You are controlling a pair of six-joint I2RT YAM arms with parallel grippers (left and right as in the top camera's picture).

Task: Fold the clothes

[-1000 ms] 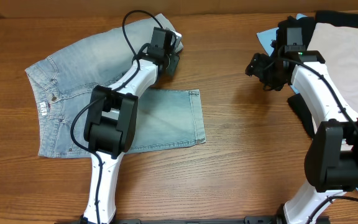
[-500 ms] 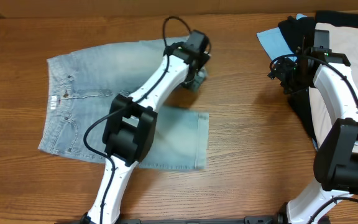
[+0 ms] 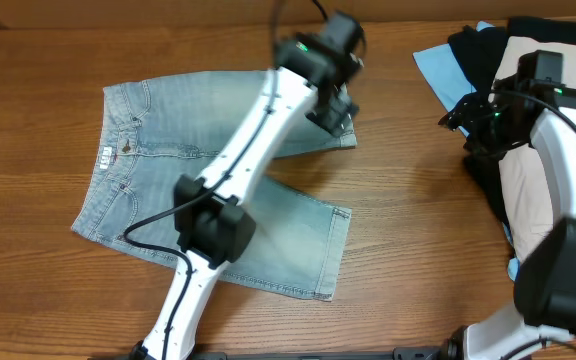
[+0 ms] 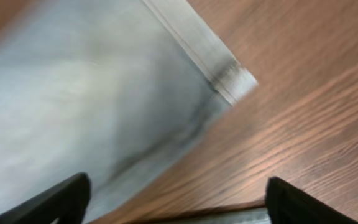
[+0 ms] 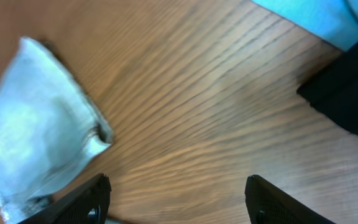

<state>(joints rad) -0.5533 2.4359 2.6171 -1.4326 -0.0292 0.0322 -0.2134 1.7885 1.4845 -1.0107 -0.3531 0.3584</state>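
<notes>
The bench [image 3: 408, 230] carries the shorts [image 3: 168, 130], which lie flat on its left half with the waistband to the left and both legs pointing right, splayed apart. At the right edge a beige garment [image 3: 524, 185] lies on a black garment [image 3: 473, 45], and a sky-blue garment [image 3: 436, 68] shows at the pile's left. The left arm [image 3: 258, 130] reaches across the shorts and hides part of them. The left jaws are spread wide over the far leg's hem corner [image 4: 229, 71], pinching nothing. The right arm [image 3: 568, 140] crosses the pile. The right jaws are also spread and empty, above bare wood between shorts and pile.
</notes>
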